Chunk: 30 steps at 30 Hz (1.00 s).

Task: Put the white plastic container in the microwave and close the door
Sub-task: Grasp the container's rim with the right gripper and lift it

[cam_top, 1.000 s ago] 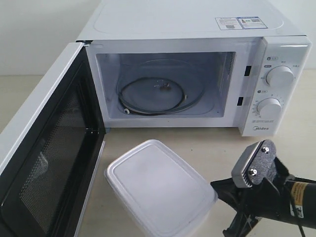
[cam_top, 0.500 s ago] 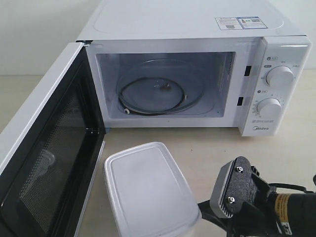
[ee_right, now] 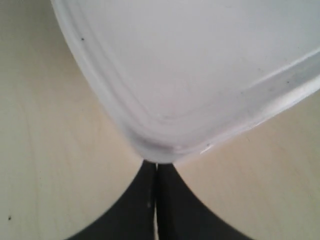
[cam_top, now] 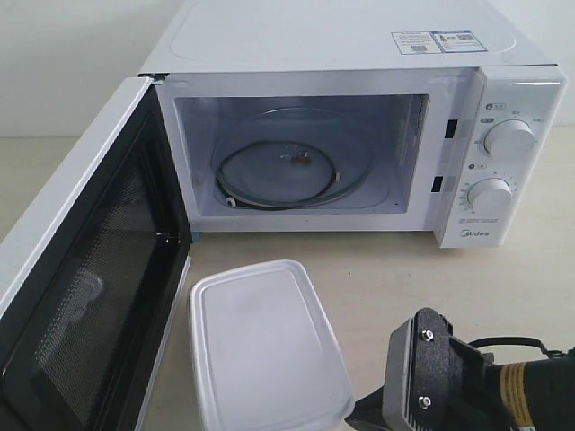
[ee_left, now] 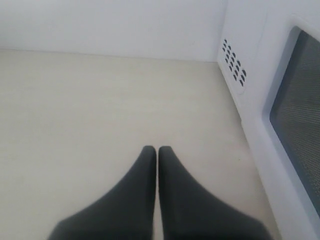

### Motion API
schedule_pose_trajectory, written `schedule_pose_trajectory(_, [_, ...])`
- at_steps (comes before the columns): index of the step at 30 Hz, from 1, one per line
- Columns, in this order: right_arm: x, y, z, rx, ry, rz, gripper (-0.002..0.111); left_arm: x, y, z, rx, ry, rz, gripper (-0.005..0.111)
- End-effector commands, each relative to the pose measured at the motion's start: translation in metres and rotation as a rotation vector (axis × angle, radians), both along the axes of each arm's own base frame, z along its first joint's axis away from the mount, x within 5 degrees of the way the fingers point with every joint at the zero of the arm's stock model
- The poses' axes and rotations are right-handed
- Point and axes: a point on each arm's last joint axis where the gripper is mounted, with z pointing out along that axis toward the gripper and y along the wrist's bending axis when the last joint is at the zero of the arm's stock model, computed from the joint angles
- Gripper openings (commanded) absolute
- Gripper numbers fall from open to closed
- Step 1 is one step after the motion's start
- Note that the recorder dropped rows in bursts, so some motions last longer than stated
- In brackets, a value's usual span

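The white plastic container (cam_top: 265, 346) lies lid-up on the table in front of the microwave (cam_top: 359, 45), whose cavity and glass turntable (cam_top: 287, 166) are exposed. The door (cam_top: 90, 269) is swung wide open on the left, mesh face inward. My right gripper (cam_top: 364, 411) is shut, its tips pressed against the container's near right corner (ee_right: 165, 145); in the right wrist view the rim hides the very tips of this gripper (ee_right: 156, 165). My left gripper (ee_left: 157, 148) is shut and empty over bare table, beside the door's outer window (ee_left: 300, 115). It does not appear in the exterior view.
Two round knobs (cam_top: 508, 139) sit on the microwave's right panel. The open door blocks the left side of the table. Vent holes (ee_left: 234, 62) mark the microwave's side wall near the left gripper.
The right arm has dropped lower and moved left in the exterior view. The container has turned, its near end swinging left toward the door.
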Motion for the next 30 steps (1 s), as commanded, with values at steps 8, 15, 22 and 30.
schedule_pose_trajectory(8, [0.007,0.001,0.009,-0.008,0.046,-0.058,0.0,0.002,0.002,0.0,0.001,0.014,0.021,0.004])
schedule_pose_trajectory(15, [0.019,0.001,0.068,0.342,-0.117,-0.292,0.0,0.002,0.001,0.0,0.001,0.014,0.016,0.004])
schedule_pose_trajectory(22, [0.028,0.003,0.076,0.532,-0.16,-0.351,0.0,0.002,-0.001,0.001,0.001,0.012,-0.02,0.004])
schedule_pose_trajectory(30, [0.039,0.009,0.041,0.67,0.036,-0.434,0.0,0.002,-0.001,0.001,0.001,0.012,-0.02,0.004])
